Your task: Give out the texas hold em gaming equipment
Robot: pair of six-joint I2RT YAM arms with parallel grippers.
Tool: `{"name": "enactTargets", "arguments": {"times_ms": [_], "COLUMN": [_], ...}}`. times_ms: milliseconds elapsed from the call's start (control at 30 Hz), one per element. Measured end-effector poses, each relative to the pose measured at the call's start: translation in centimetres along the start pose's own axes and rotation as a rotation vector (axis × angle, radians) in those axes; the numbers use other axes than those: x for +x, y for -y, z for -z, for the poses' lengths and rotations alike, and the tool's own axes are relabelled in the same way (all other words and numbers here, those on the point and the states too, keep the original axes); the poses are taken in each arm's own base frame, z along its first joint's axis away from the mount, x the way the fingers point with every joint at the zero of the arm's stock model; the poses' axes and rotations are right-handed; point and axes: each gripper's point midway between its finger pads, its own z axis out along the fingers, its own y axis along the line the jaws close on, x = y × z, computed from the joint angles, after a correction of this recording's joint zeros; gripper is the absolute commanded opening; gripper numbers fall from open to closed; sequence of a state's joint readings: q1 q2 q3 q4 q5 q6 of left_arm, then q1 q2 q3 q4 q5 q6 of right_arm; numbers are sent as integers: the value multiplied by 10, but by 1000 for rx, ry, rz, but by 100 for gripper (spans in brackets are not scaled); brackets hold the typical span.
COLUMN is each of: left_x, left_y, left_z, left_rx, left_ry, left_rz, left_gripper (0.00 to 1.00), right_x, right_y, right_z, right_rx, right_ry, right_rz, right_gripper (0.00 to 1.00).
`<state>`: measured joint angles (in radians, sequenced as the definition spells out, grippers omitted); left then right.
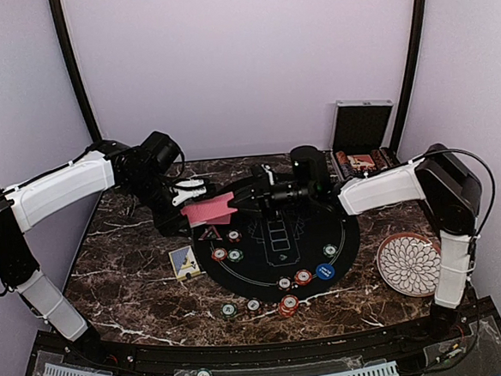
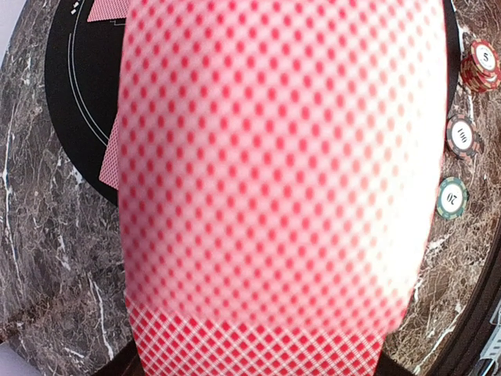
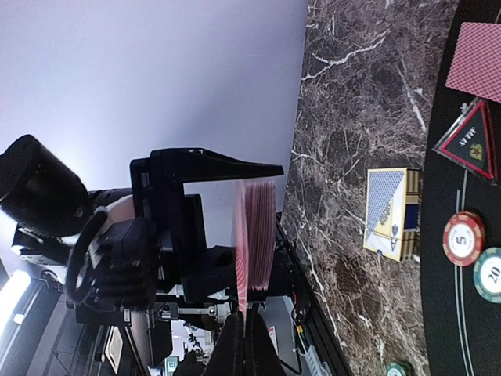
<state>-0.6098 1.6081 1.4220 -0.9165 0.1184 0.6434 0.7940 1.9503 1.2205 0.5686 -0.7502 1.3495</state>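
Top external view: the action sits left of centre, at the upper left edge of the black round mat (image 1: 344, 233).
Left gripper (image 1: 196, 200): clamped on the deck of red-backed cards (image 1: 209, 210), holding it up off the table.
Right gripper (image 1: 234, 202): fingers drawn narrow at the deck's right edge; whether a card lies between them I cannot tell.
Handling: the cards are probably light, thin, slick and bendy. Each is best pinched singly at a free edge and slid off, since neighbours may drag along.
Poker chips (image 1: 289, 305): scattered over the mat's lower part and the table below it.
Blue button (image 1: 325, 271): lower right of the mat.
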Motion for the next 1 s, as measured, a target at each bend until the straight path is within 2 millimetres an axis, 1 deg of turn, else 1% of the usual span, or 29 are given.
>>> {"name": "enactTargets", "arguments": {"times_ms": [133, 233, 333, 567, 633, 733, 867, 1000], "left_x": [1, 1, 1, 2, 3, 4, 4, 4], "left_y": [-1, -1, -1, 0, 0, 2, 2, 3], "left_z": [0, 0, 0, 0, 0, 0, 0, 0], "left_rx": [-4, -6, -5, -2, 0, 7, 9, 14], "left_ry": [-4, -5, -6, -9, -12, -17, -18, -17], "left_rz": [0, 0, 0, 0, 1, 2, 2, 2], "left_gripper": [3, 3, 3, 2, 2, 2, 2, 2], "right_x": [-4, -5, -1, 20, 25, 26, 30, 38], "right_y": [3, 13, 32, 93, 107, 122, 138, 150], "right_z": [30, 49, 66, 102, 114, 132, 148, 158], "right_rx": [12, 37, 85, 282, 339, 413, 503, 566], "right_ry": [38, 61, 74, 59, 55, 61, 54, 21], "right_rz": [0, -5, -23, -62, -60, -54, -40, -31], "right_gripper": [0, 0, 0, 0, 0, 0, 0, 0]}}
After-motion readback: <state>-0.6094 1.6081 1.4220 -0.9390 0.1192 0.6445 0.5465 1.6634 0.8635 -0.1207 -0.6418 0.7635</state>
